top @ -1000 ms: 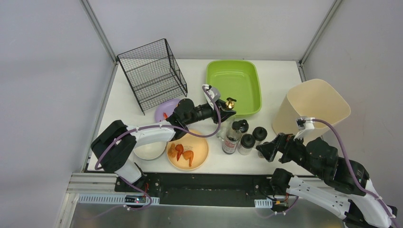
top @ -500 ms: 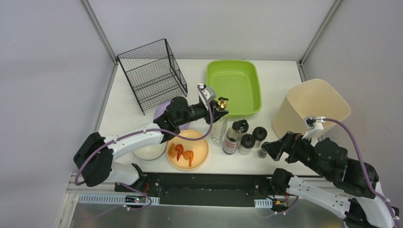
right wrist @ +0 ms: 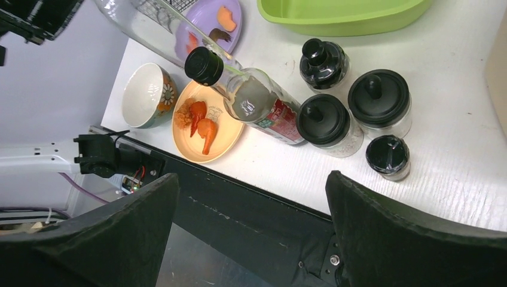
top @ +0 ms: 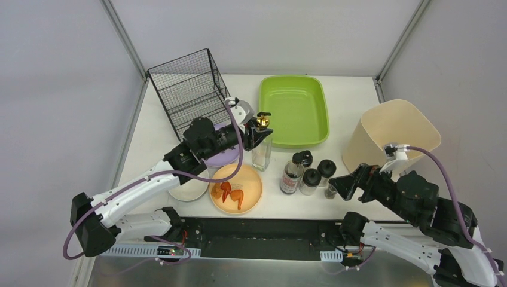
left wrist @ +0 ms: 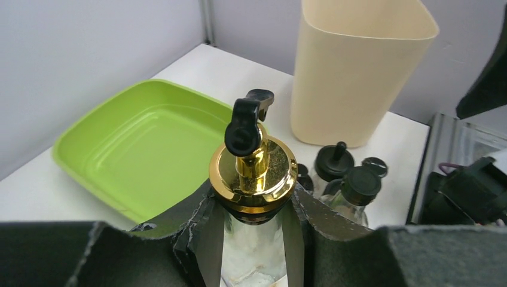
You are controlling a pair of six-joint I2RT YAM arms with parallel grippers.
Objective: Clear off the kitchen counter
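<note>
Two plates, one bowl, two bottles, four jars.

nothing readable in any view. on the black-capped bottle beside the orange plate, only a red label with pale print, too small and blurred to make out.

A black wire rack stands at the far left, with a lime-green tray beside it and a beige bin at the right. Nearer the front are a floral bowl, an orange plate with fried pieces, a gold-capped glass dispenser, a red-labelled bottle and a cluster of black-lidded jars.
</note>
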